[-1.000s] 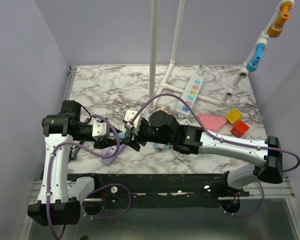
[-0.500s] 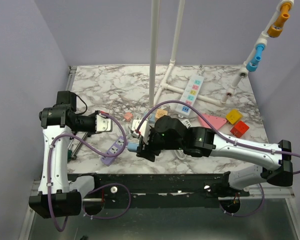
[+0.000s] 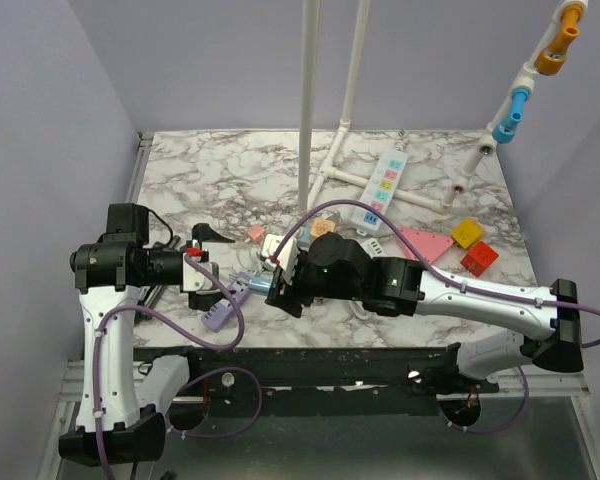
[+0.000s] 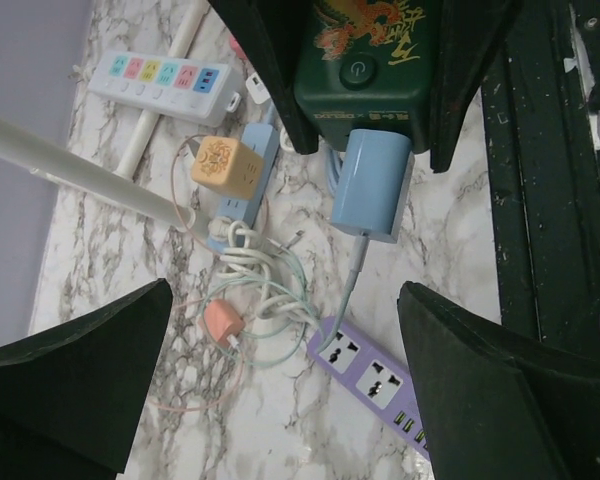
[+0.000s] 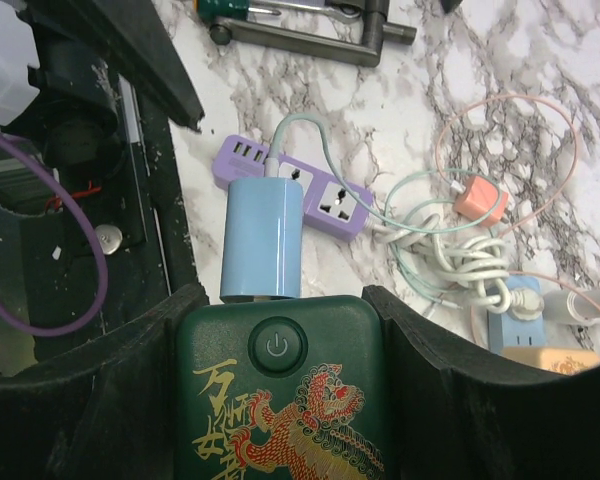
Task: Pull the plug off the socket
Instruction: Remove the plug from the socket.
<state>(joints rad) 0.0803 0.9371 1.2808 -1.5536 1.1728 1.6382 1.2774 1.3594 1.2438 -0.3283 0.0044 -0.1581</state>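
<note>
Two black fingers [image 4: 80, 380] of the left gripper [image 4: 285, 290] gape wide with nothing between them, aimed at the pale blue rectangular plug [image 4: 372, 185] but short of it and not touching. That plug sits seated in the end of the dark green dragon-printed socket box [image 4: 365, 60], which the right gripper [image 5: 280, 300] clamps by its sides. To my eye, the job is to close squarely on the plug's flat faces (not its thin cable [image 4: 348, 290]) and draw straight away from the box while the right holds firm.
</note>
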